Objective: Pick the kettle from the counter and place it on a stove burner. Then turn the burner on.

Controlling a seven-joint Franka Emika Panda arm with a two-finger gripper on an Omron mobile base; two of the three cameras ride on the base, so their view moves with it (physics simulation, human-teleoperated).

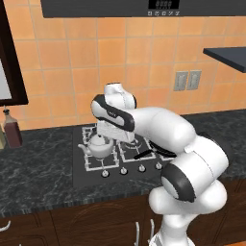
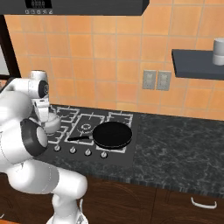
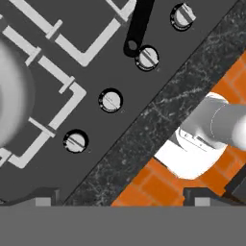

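**Inspector A:** Hand view first, nearest things: we record the tool with its tips set wide apart and nothing between them. Just beyond the tips lies the row of control knobs along the front strip of the cooktop, with the marbled tabletop edge beside it.

**Inspector B:** Agreed. We judge the hand is angled down over the knobs because the second part of the task calls for one to be turned. Where is the kettle?

**Inspector A:** Left base view shows the kettle standing upright on the pale wire grate of the front-left stove burner, apart from the tool, directly behind the knob row. In the hand view it appears as a blurred silvery mass at the left edge.

**Inspector B:** So we judge placement complete and the burner not yet lit; no flame is visible.

**Inspector A:** Further right, the right base view shows a black frying pan on another burner, its handle reaching towards the knobs.

**Inspector B:** That handle may crowd the approach. Farthest back, a dark bottle stands on the tabletop by the tiled wall, well apart from the work.
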